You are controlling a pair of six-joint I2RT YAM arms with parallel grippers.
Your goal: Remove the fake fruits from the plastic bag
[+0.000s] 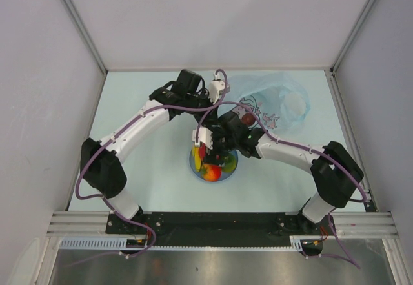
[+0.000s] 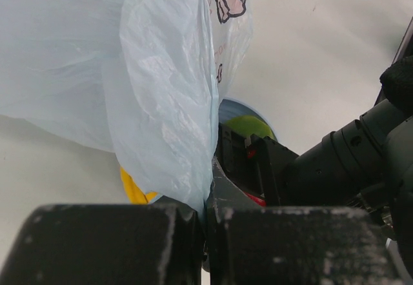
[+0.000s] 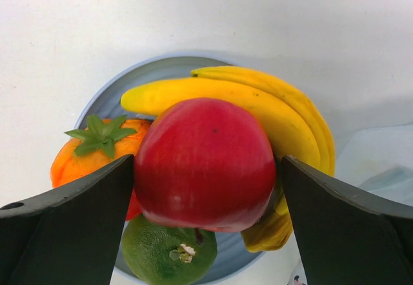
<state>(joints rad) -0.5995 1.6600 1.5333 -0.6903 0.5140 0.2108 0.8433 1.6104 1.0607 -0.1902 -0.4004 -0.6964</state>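
Observation:
My right gripper [image 3: 206, 188] is open around the red apple [image 3: 206, 162], which rests among the fruit on the round blue plate [image 3: 129, 82]. On the plate also lie the yellow banana [image 3: 258, 104], the red-orange fruit [image 3: 84, 156] and the green fruit [image 3: 161, 253]. In the top view the right gripper [image 1: 210, 148] hangs over the plate [image 1: 192, 160]. My left gripper [image 1: 219, 91] is shut on an edge of the pale-blue plastic bag [image 1: 277, 104], which hangs from its jaws in the left wrist view [image 2: 129, 72]. A small dark maroon fruit [image 1: 247, 118] shows at the bag's near edge.
The right arm [image 2: 348, 156] crosses close in front of the left gripper [image 2: 208, 214]. Grey walls close in the table on the left, right and back. The bag lies at the back right, the plate at the centre front.

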